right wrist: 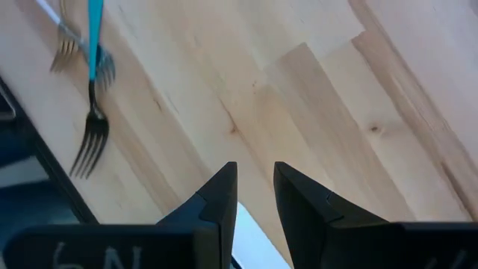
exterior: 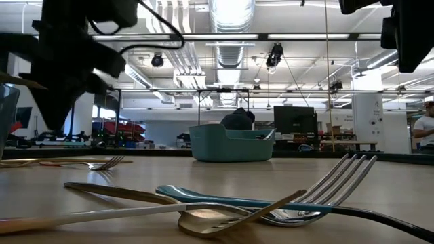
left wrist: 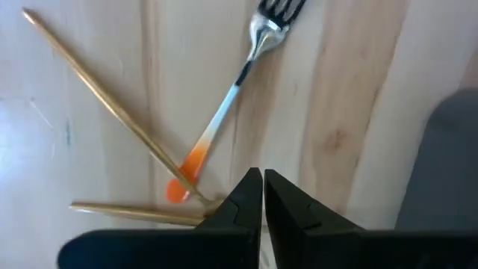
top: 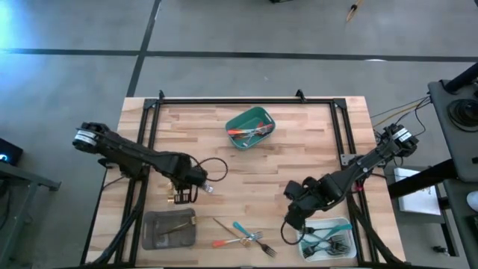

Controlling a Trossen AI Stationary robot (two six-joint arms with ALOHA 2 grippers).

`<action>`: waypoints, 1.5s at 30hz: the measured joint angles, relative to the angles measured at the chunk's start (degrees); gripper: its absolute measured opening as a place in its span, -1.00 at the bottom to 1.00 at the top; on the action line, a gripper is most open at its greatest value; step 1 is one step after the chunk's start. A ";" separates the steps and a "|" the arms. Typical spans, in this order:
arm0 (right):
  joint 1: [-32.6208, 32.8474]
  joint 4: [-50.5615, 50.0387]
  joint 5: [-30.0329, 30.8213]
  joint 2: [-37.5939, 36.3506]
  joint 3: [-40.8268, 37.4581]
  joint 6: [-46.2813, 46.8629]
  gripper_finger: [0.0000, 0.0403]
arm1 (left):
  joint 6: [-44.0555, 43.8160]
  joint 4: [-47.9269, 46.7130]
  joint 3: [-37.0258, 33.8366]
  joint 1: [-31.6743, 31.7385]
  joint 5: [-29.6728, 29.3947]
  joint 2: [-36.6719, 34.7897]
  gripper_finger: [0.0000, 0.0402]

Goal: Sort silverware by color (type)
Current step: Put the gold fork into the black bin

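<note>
High view: left tool [top: 185,196] hangs over the tabletop [top: 299,149] just above the grey tray [top: 169,229], which holds a gold piece, so grey looks like the gold bin. Right tool [top: 293,221] sits at the edge of the white tray [top: 328,239], full of teal-handled forks, so likely the teal bin. Green tray [top: 250,128] at the far side carries red-orange handled pieces. Leftover silverware pile [top: 243,237] lies between grey and white trays: teal, red-orange and gold crossed together, still unsorted.

Low view: teal-handled utensil [exterior: 230,199] rests across a gold one [exterior: 129,193], fork tines [exterior: 346,173] propped up beside them. They are stacked, so picking one may drag another.

Left wrist view: left tool's jaws are together, nothing between them. Just past the tips lie a red-orange handled fork [left wrist: 224,112] and two gold sticks [left wrist: 112,112], touching at the handle ends.

Right wrist view: right tool's jaws stand slightly apart, empty, over bare wood. Teal handle [right wrist: 95,33] and dark fork [right wrist: 91,142] lie off to the side, near the table edge.
</note>
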 joint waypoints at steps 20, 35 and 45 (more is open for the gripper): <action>-2.05 0.36 12.12 0.02 0.00 8.22 -0.59 | -20.46 9.70 -22.55 4.02 -1.14 -28.75 -0.84; -3.64 1.52 12.12 0.02 0.00 6.08 -0.59 | -42.25 5.73 -23.70 5.59 -11.71 -23.28 -0.25; -3.64 1.60 12.12 0.02 0.00 -2.49 -0.59 | -50.08 6.46 -23.26 5.59 -12.22 -20.64 -0.24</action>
